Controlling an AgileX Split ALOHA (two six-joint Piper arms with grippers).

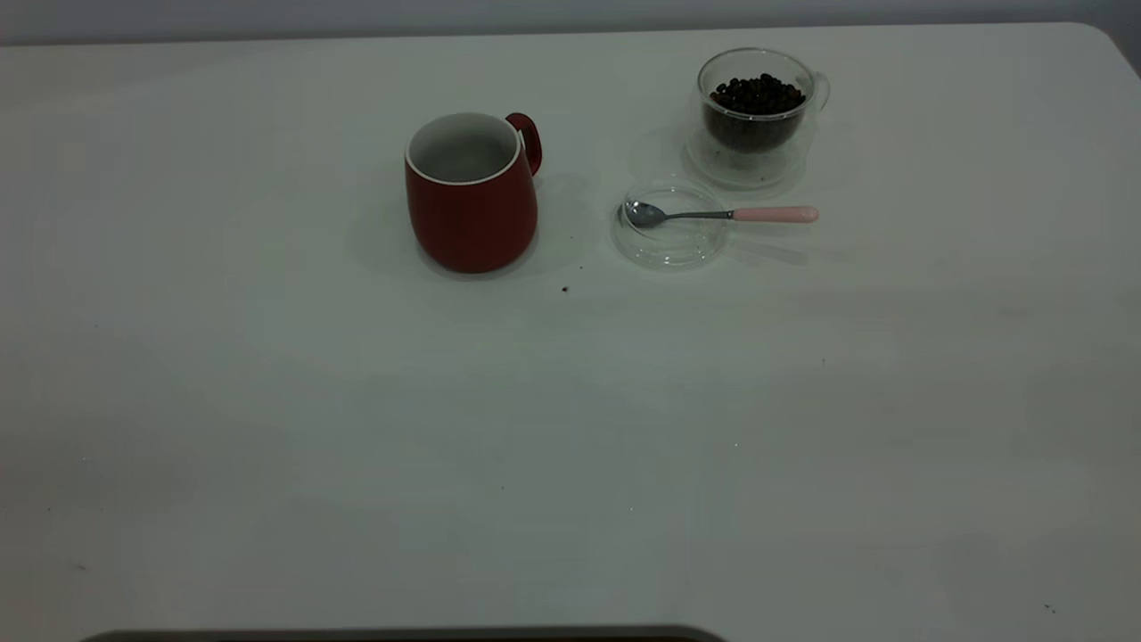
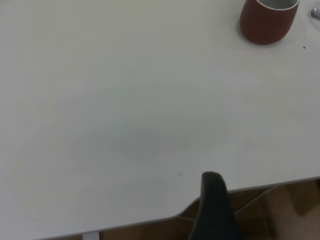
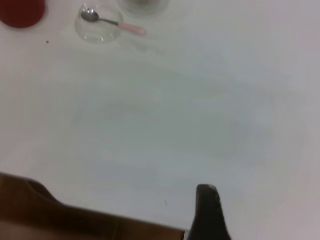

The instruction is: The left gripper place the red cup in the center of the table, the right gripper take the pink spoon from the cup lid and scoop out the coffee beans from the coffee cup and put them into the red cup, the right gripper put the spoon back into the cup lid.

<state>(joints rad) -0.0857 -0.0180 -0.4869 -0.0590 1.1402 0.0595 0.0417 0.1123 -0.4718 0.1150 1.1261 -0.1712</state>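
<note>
The red cup (image 1: pixel 471 192) stands upright on the white table (image 1: pixel 570 428), left of centre at the back, its handle turned to the right. To its right lies the clear cup lid (image 1: pixel 670 236) with the pink spoon (image 1: pixel 722 215) resting across it, bowl in the lid and handle pointing right. Behind them the glass coffee cup (image 1: pixel 756 116) holds coffee beans (image 1: pixel 756 94). Neither arm shows in the exterior view. The left gripper (image 2: pixel 212 200) hangs at the near table edge, far from the red cup (image 2: pixel 267 22). The right gripper (image 3: pixel 210 210) hovers at the near edge too, far from the spoon (image 3: pixel 112 22).
A small dark speck (image 1: pixel 564 289) lies in front of the red cup. Brown cardboard (image 2: pixel 280 210) shows below the table's near edge. A dark curved strip (image 1: pixel 401 635) runs along the bottom of the exterior view. Wide bare tabletop lies between the grippers and the objects.
</note>
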